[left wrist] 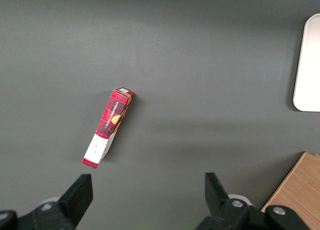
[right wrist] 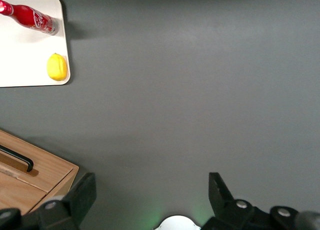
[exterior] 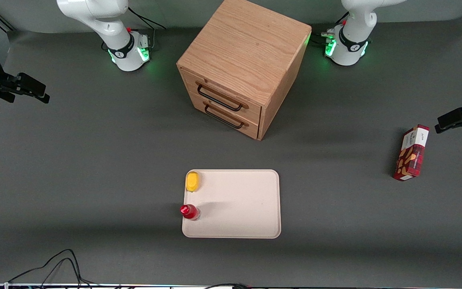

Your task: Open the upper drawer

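Observation:
The light-oak cabinet [exterior: 245, 52] stands at the middle of the table, between the two arm bases. Its upper drawer [exterior: 231, 95] is shut, flush with the cabinet front, and its long black bar handle [exterior: 219, 97] is free. The lower drawer [exterior: 225, 116] under it is shut too. My gripper [exterior: 42, 94] hangs above the bare table toward the working arm's end, well apart from the cabinet. It is open and empty [right wrist: 150, 195]. The right wrist view shows a corner of the cabinet front [right wrist: 45, 172] with one black handle [right wrist: 17, 159]; I cannot tell which drawer's.
A cream tray [exterior: 239, 204] lies nearer the front camera than the cabinet, with a lemon [exterior: 192, 181] and a red bottle [exterior: 189, 211] on it. A red snack box [exterior: 412, 153] lies toward the parked arm's end. Cables run along the table's front edge [exterior: 54, 265].

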Controlling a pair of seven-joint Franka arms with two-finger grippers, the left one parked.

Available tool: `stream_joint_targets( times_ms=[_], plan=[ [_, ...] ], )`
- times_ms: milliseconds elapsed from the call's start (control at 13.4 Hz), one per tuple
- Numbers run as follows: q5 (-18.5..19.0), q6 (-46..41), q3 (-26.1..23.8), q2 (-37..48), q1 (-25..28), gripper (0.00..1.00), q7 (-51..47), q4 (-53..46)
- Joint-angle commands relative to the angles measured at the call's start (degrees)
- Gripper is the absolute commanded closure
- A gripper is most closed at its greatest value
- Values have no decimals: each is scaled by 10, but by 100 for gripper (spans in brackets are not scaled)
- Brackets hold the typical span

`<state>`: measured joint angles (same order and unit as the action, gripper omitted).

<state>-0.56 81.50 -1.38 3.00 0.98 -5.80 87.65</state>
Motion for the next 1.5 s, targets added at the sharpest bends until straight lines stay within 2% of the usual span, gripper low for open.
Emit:
stream_joint_targets(
  times_ms=[0, 75, 150, 224, 374, 523, 748, 897, 1121, 1271, 1421],
  plan=[
    [-72, -21, -5, -14, 7, 0, 32, -27],
    [-120, -21, -5, -24, 7, 0, 52, -27],
    [-136, -21, -8, -32, 9, 0, 58, -27],
    [-143, -21, -18, -44, 13, 0, 61, -30],
    [-147, -21, -86, -73, 14, 0, 66, -55],
    [-175, -19, -141, -102, 14, 0, 129, -60],
    [-283, -11, -173, -182, 15, 0, 240, -59],
    [-284, 2, -205, -230, 16, 0, 257, -60],
    [-256, 49, -251, -298, 19, 0, 257, -59],
    [-236, 72, -276, -319, 20, 0, 257, -55],
    [-236, 82, -280, -324, 32, 0, 256, -45]
  ],
)
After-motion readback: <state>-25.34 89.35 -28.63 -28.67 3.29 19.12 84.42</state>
